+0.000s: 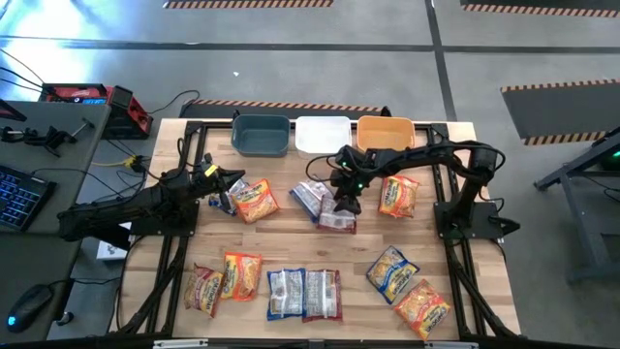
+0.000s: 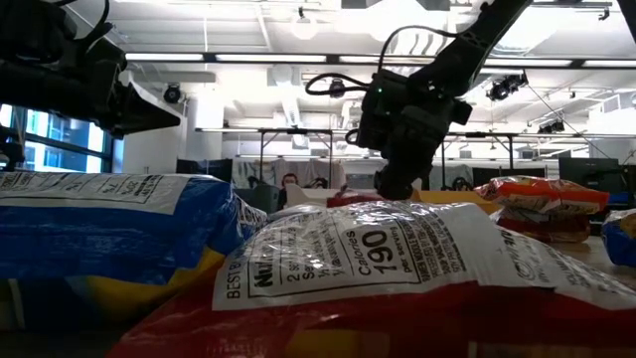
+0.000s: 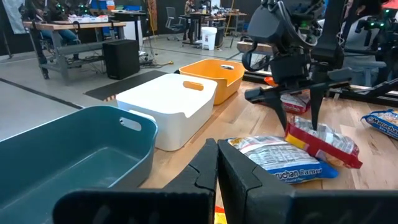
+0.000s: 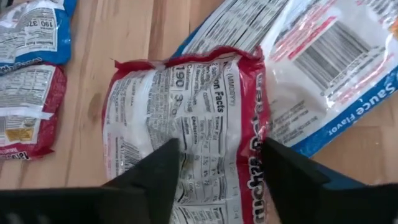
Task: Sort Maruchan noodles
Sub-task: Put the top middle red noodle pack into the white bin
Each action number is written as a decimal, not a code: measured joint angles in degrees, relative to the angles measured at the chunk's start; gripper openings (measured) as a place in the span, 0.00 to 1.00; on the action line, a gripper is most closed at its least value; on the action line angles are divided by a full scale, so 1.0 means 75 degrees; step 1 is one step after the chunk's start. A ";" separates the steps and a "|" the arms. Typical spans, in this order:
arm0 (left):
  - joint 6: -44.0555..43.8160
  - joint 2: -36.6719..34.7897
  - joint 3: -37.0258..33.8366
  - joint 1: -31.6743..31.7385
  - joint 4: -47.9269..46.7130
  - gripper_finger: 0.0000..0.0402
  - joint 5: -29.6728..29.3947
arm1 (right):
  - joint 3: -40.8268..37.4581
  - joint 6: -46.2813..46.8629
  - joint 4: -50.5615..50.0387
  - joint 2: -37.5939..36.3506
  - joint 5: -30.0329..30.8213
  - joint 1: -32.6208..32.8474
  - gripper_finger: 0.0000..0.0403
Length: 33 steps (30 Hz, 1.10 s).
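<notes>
The right end effector point(image 1: 345, 206) points down over a white-and-maroon noodle packet point(image 1: 337, 219) that lies just in front of the white bin point(image 1: 323, 135). Its two fingers point(image 3: 313, 111) stand apart, one on each long side of the packet with their tips down at it; whether they have pinched it yet cannot be told. In the right wrist view the fingers point(image 4: 163, 174) straddle this packet point(image 4: 186, 124), which lies label-down on the wood and partly over a white-and-blue packet point(image 4: 323, 74). The same pair shows in the left wrist view, the maroon packet point(image 3: 323, 142) resting tilted on the blue-edged one point(image 3: 283, 158).

The left end effector point(image 1: 225, 190) is clenched on nothing, hovering well above the counter in front of the dark-blue bin point(image 1: 262, 135), beside an orange-red packet point(image 1: 256, 200).

The three bins sit in a row at the far edge of the counter point(image 1: 291, 242): dark-blue, white, then orange bin point(image 1: 386, 132). In front of the orange bin lies another orange-red packet point(image 1: 398, 195). Well nearer than the white bin, along the near edge, lie more: two orange-red ones point(image 1: 225, 279), a blue one point(image 1: 286, 293) touching a maroon one point(image 1: 323, 295), and two yellow-orange ones point(image 1: 407, 289). The low view is mostly filled by a blue packet point(image 2: 109, 229) and a red-edged packet point(image 2: 397, 268) close to the lens.
</notes>
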 joint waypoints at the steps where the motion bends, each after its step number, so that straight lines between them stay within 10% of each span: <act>1: 0.0000 0.0000 0.0000 0.0000 0.0000 0.00 0.0000 | 0.0000 0.0000 0.0000 0.0001 -0.0007 0.0021 0.40; 10: 0.0000 0.0000 0.0000 0.0002 0.0000 0.00 0.0000 | 0.0177 -0.0007 -0.0199 0.0007 0.0137 0.0141 0.04; 16: 0.0000 0.0000 0.0000 0.0002 0.0000 0.00 0.0000 | 0.1049 -0.0707 -0.1275 -0.0101 0.1457 0.0478 0.02; 33: 0.0000 0.0003 0.0000 0.0002 0.0000 0.00 0.0000 | 0.2906 -0.6437 -0.2825 -0.0401 0.8474 0.2227 0.00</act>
